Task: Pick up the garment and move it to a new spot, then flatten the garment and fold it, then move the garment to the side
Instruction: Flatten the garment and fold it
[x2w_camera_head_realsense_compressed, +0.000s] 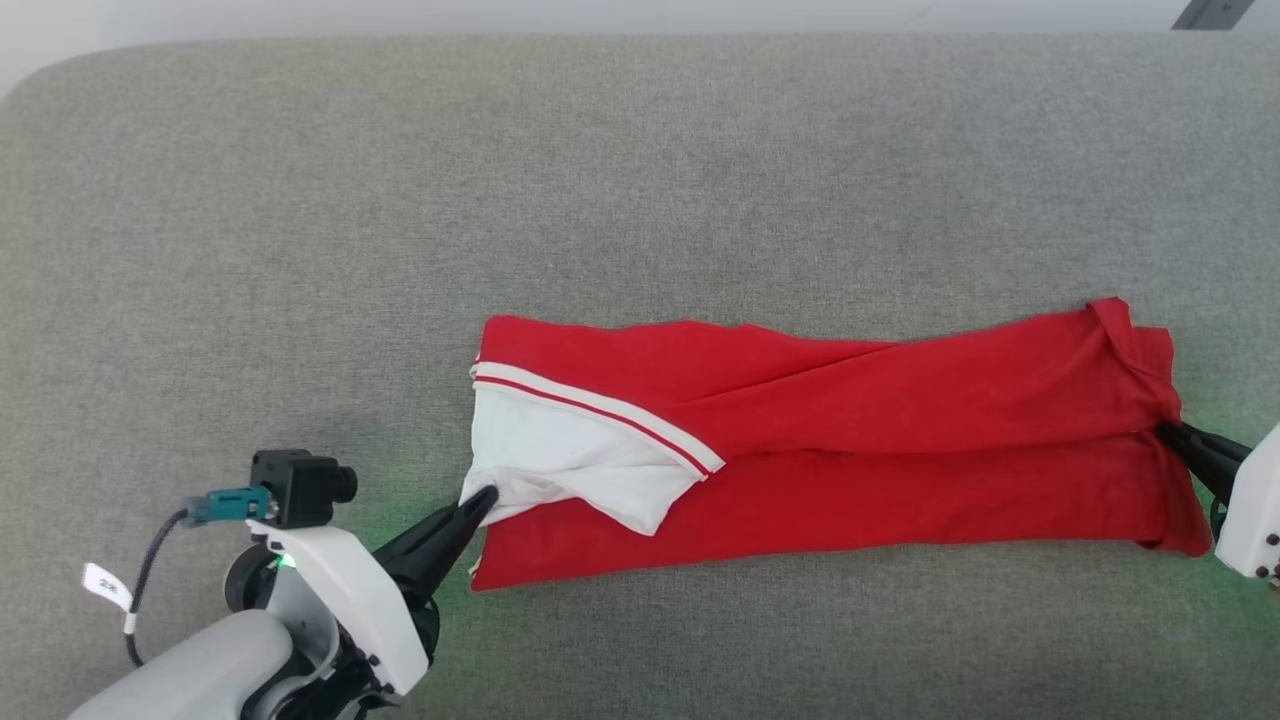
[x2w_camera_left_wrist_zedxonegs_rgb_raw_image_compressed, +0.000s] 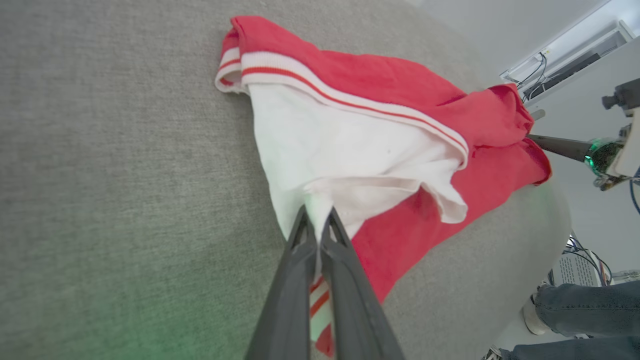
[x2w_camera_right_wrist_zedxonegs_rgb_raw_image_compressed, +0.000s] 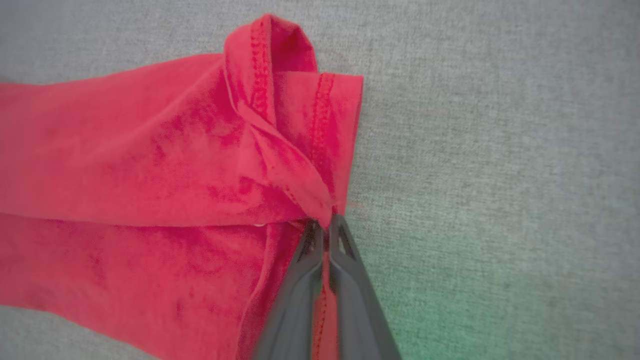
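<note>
The garment (x2w_camera_head_realsense_compressed: 850, 440), a red shirt with a white section and striped trim, lies in a long band across the grey surface. My left gripper (x2w_camera_head_realsense_compressed: 482, 500) is shut on the white cloth at its left end; the left wrist view shows the garment (x2w_camera_left_wrist_zedxonegs_rgb_raw_image_compressed: 350, 150) bunched between the closed fingers of that gripper (x2w_camera_left_wrist_zedxonegs_rgb_raw_image_compressed: 316, 212). My right gripper (x2w_camera_head_realsense_compressed: 1168, 430) is shut on the red hem at the right end. In the right wrist view the garment (x2w_camera_right_wrist_zedxonegs_rgb_raw_image_compressed: 150, 165) folds up into the pinched tips of the right gripper (x2w_camera_right_wrist_zedxonegs_rgb_raw_image_compressed: 325, 222).
The grey fabric surface (x2w_camera_head_realsense_compressed: 500, 180) stretches wide behind and in front of the shirt. In the left wrist view a person's jeans-clad legs (x2w_camera_left_wrist_zedxonegs_rgb_raw_image_compressed: 590, 305) stand beyond the surface's edge, near cables and equipment (x2w_camera_left_wrist_zedxonegs_rgb_raw_image_compressed: 560, 65).
</note>
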